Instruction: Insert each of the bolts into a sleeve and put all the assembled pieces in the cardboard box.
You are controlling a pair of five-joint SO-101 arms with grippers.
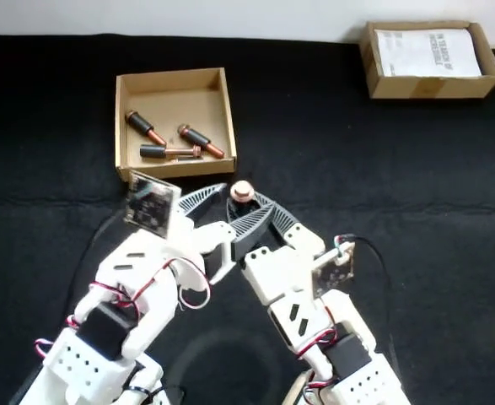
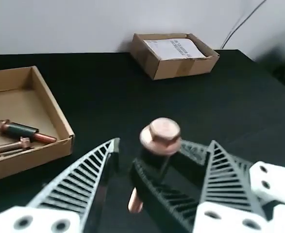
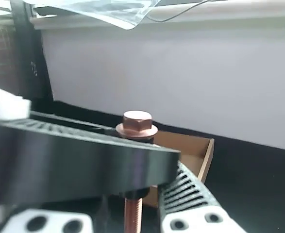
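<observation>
A copper bolt [image 1: 242, 191] stands upright just in front of the cardboard box [image 1: 173, 78], its hex head [image 2: 160, 135] on top. A black sleeve [image 2: 151, 160] sits around it under the head. My right gripper [image 1: 251, 204] is shut on the bolt and sleeve; the bolt [image 3: 137, 124] rises between its black and grey fingers [image 3: 152, 162]. My left gripper [image 2: 125, 155] is open, and the bolt's bare lower shaft hangs between its fingers, close to the black one. Four pieces [image 1: 167, 152] lie in the box.
A second cardboard box [image 1: 428, 86] with a printed sheet inside stands at the far right of the black table. Both arms crowd together just in front of the near wall [image 2: 50, 104] of the task box. Open black cloth lies to the right.
</observation>
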